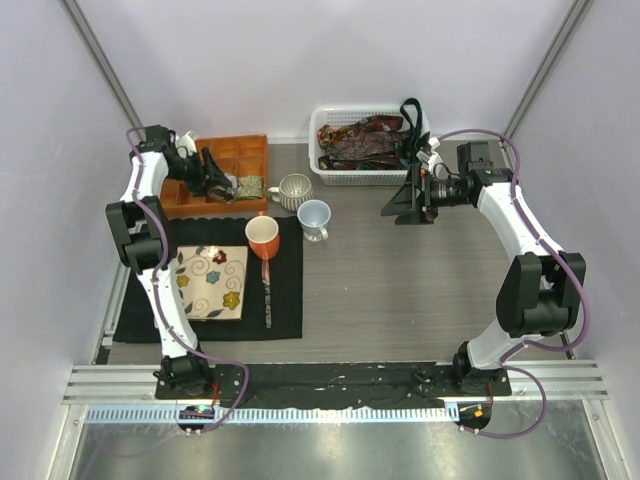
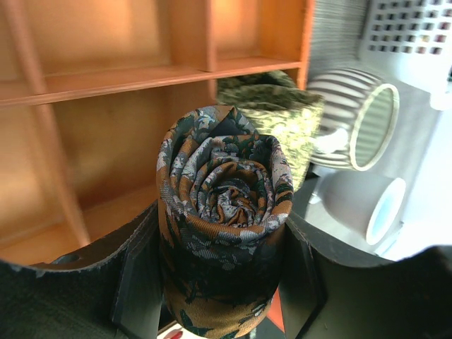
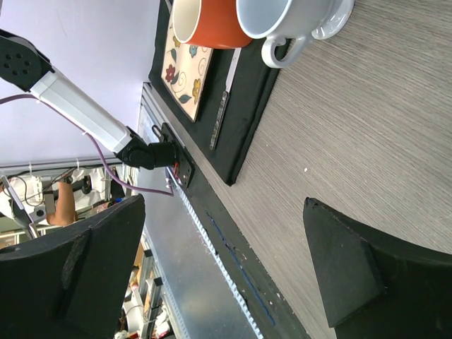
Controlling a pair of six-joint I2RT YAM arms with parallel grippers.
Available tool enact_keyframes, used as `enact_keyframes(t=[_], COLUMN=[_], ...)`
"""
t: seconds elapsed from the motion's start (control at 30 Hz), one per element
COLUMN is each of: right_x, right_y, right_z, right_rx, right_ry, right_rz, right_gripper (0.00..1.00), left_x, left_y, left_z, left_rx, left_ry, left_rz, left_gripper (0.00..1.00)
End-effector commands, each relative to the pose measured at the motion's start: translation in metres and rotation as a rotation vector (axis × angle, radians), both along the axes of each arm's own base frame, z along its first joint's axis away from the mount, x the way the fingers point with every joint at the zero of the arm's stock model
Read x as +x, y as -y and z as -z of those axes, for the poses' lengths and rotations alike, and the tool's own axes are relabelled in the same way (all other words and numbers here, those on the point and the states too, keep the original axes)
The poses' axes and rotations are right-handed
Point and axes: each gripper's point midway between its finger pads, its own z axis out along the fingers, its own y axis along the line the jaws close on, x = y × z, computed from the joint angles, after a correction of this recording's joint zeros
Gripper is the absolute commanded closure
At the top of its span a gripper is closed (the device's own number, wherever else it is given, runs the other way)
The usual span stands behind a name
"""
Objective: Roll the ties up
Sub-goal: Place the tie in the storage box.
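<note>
At orange tray point(image 2: 106, 78), left claw point(image 2: 215, 279) holding rolled tie point(image 2: 222, 191), clear wrist-side

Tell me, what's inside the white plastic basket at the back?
A heap of unrolled dark brown and rust-red patterned fabric ties fills the white slotted plastic basket. Its floor and any ties underneath are covered.

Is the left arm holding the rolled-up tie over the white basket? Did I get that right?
Not quite. The left arm's jaws do hold the rolled tie, but over the orange compartment box, not over the white basket. The left wrist view shows the orange dividers right behind the roll. In the top view, the basket sits at the back right, by the other arm.
</note>
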Motion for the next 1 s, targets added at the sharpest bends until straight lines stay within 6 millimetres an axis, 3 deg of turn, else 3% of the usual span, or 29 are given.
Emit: enact_keyframes(t=[0.0, 0.43, 0.7, 0.97], right_x=[-0.001, 0.001, 0.001, 0.002], right_y=[-0.001, -0.001, -0.001, -0.002], right_z=[-0.005, -0.002, -0.001, -0.001], right_rx=[-0.001, -0.004, -0.002, 0.0], right_ry=[0.033, 0.026, 0.02, 0.018], right_rz=[-0.012, -0.01, -0.01, -0.011], right_gripper=[0.01, 0.0, 0.0, 0.01], left_x=[0.011, 0.017, 0.02, 0.02], left_y=[-0.02, -0.038, -0.035, -0.031], left_z=[0.008, 0.034, 0.042, 0.036], left_rx=[0.107, 0.357, 0.525, 0.584], left_ry=[0.01, -0.052, -0.05, -0.051], left_rz=[-0.047, -0.16, -0.169, -0.166], left_gripper=[1.0, 0.96, 0.87, 0.66])
